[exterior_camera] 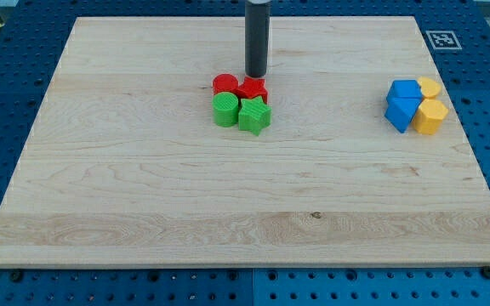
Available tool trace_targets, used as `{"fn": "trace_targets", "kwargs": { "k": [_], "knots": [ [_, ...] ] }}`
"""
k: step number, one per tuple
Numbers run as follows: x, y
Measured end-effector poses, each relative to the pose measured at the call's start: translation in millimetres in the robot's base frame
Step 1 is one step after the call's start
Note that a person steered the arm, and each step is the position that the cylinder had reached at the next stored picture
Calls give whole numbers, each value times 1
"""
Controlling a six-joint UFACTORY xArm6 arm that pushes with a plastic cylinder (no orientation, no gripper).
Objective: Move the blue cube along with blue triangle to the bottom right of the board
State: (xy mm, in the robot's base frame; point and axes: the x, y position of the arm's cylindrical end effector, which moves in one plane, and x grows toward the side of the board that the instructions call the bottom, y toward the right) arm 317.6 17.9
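- Approach is the step in hand, as I judge it: my tip (pixel 256 75) sits near the view's top centre, just behind the red blocks, and is well apart from the blue pair I am meant to shift.
- Blue cube (pixel 404 90) and blue triangle (pixel 401 113) lie at the view's right edge of the board (pixel 143 195), touching each other, the cube nearer the top.
- Two yellow blocks press against them on the right: a rounded yellow block (pixel 430 87) above and a yellow hexagon block (pixel 432 116) below.
- The middle cluster holds a red round block (pixel 225 84), a red block (pixel 252 87) of unclear shape, a green round block (pixel 225 110) and a green star (pixel 254 116), all touching.
- My end effector is a plain rod; it has nothing to open or close and holds nothing, and I cannot tell whether it touches the red block.
- Next, I reckon, the tip must travel right and come in above the blue pair, then push toward the view's bottom right without dragging the yellow ones along.
- Containers: none are on the bench, so nothing sits inside anything.
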Motion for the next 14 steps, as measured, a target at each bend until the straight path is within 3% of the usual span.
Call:
{"fn": "trace_targets", "kwargs": {
  "k": [3,4,14],
  "knots": [
    [-2,177],
    [14,209],
    [150,180]
  ]
}}
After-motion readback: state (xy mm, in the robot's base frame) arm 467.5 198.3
